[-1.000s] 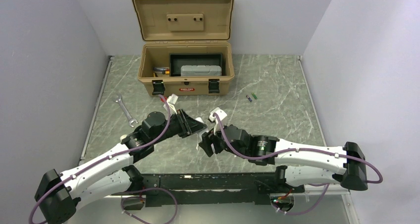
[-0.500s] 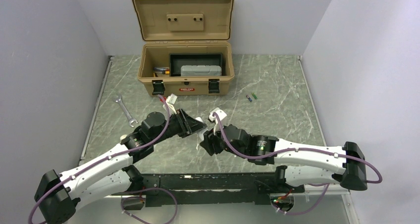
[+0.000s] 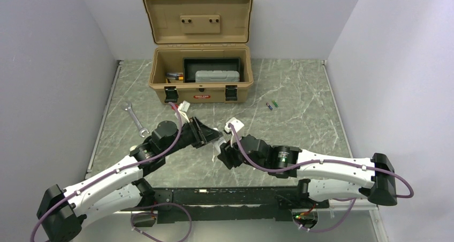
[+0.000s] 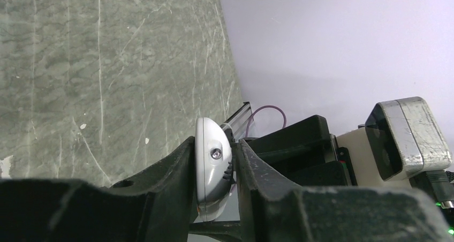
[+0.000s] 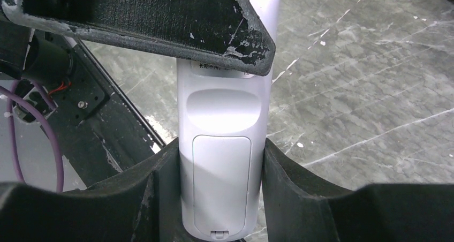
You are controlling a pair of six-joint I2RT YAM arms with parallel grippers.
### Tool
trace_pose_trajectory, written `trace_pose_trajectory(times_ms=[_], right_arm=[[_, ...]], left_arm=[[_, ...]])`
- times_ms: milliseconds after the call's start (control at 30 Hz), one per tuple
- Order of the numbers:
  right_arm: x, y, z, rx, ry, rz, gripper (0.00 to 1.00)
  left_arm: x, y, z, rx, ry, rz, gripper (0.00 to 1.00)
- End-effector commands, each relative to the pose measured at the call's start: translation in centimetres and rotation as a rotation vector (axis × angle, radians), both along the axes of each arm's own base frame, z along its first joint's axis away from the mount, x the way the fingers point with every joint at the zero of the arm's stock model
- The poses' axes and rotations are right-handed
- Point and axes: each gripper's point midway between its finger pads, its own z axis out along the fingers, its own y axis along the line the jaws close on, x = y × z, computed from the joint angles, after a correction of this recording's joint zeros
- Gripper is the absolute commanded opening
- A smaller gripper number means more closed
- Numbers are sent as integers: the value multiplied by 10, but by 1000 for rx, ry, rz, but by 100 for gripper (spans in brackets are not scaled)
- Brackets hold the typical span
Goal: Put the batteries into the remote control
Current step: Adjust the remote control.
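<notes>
left gripper [image 4: 214,161]: fingers [image 4: 171,172] clamped on the front and back faces of the remote control [image 5: 222,108], seen end-on in the left wrist view, no gap either side.
right gripper [image 5: 220,153]: fingers [image 5: 158,186] shut on the narrow sides of the same remote, near its lower end; one left finger crosses above at 12 o'clock in the right wrist view.
remote control: held off the table [image 3: 300,129] between both grippers, near the middle of the near edge; back face toward the right wrist camera.
battery cover [image 5: 221,186]: in place, closed, small latch tab at 6 o'clock.
batteries [image 3: 272,105]: lying side by side on the table at about 2 o'clock from the grippers, well apart from them, untouched.
surroundings: open toolbox [image 3: 201,89] at 12 o'clock, wrench [image 3: 135,119] at about 10 o'clock.
step in hand: judged as steadying the remote with two grips before opening the compartment; loading not yet begun.
next move: likely calls for one grip to hold firm while the other lets go and works the cover off at the latch; right fingers flank the cover, so probably need to shift first.
</notes>
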Motion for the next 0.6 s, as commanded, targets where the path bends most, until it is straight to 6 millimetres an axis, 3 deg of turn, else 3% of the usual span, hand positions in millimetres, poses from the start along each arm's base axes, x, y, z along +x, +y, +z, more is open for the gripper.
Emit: trace_pose_trajectory(times_ms=[0, 133, 267, 433, 567], right_arm=[[3, 9, 29, 64, -43, 10, 0], [5, 10, 30, 52, -56, 11, 0], [6, 11, 31, 44, -61, 14, 0], [6, 13, 34, 52, -66, 18, 0], [6, 12, 33, 48, -64, 15, 0]], left_arm=[[-3, -3, 18, -41, -37, -24, 37], [-5, -8, 15, -31, -27, -58, 47], [-7, -11, 13, -14, -21, -83, 48], [-7, -12, 12, -13, -23, -86, 38], [-7, -12, 12, -15, -21, -83, 18]])
